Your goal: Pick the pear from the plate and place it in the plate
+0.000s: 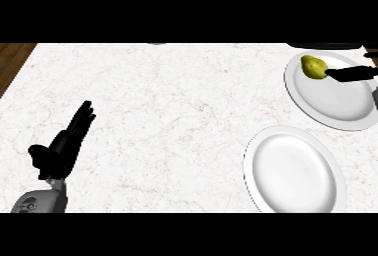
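Bench [170, 100]: white marble.
Far-right plate [332, 102]: holds pear [313, 66], right robot hand [353, 74] touching it, grip unclear.
Near plate [295, 170]: bare.
Left robot hand [65, 145]: open.

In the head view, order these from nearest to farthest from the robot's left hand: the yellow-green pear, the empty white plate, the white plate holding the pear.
From the left hand:
1. Empty white plate, lower right.
2. White plate holding the pear, upper right.
3. Yellow-green pear, at that plate's far upper part.

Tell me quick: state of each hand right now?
Left hand: open, fingers straight, resting at the view's left, holding nothing.
Right hand: only partly in view beside the pear on the far plate; state cannot be told.
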Available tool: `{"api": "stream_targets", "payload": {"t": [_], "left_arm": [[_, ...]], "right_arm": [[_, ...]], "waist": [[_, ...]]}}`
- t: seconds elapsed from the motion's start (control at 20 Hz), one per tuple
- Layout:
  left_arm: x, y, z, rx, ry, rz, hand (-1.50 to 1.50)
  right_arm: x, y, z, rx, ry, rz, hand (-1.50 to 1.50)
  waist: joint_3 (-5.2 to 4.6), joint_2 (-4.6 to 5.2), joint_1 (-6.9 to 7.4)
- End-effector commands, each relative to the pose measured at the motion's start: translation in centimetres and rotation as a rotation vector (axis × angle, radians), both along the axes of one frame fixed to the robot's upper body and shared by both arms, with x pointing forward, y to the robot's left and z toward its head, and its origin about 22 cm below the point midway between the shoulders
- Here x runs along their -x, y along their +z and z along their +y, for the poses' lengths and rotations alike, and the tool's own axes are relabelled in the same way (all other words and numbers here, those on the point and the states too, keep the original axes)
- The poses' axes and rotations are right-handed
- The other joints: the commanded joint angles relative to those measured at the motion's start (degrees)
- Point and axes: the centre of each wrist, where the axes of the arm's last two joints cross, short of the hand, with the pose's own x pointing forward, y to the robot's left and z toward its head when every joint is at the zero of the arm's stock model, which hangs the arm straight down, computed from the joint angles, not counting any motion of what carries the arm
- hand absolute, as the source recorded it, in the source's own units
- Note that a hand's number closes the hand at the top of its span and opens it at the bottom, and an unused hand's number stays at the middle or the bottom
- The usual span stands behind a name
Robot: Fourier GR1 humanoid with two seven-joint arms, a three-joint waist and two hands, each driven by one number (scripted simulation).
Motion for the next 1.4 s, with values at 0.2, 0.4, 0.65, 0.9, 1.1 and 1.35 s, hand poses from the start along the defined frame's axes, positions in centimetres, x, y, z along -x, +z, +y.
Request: {"api": "stream_targets", "payload": {"t": [0.2,0.4,0.65,0.9,1.1,1.35], "left_arm": [[0.6,-0.9,0.1,0.010,0.011,0.009,0.00],[0.8,0.3,0.5,0.002,0.015,0.005,0.00],[1.9,0.1,0.5,-0.002,0.019,0.030,0.00],[1.3,-0.6,-0.6,0.022,0.030,0.004,0.00],[0.7,-0.8,1.2,-0.003,0.018,-0.005,0.00],[0.5,-0.5,-0.8,0.015,0.022,0.006,0.00]], "right_arm": [[0.6,0.5,-2.0,-0.213,-0.086,-0.263,-1.50],[3.4,1.6,-7.4,-0.354,-0.104,-0.380,-1.50],[7.5,-1.2,-11.3,-0.439,-0.085,-0.459,-1.50],[13.8,-1.9,-17.0,-0.420,-0.047,-0.429,-1.50],[15.9,-4.4,-17.5,-0.380,0.023,-0.408,-1.50],[20.5,-6.6,-19.4,-0.377,0.059,-0.388,-1.50]], "waist": [[0.03,-0.11,-0.63],[0.11,-0.17,-0.84],[0.05,-0.46,-1.13],[0.06,-0.26,-1.18],[0.08,-0.08,-0.89],[0.13,-0.15,-1.07]]}}
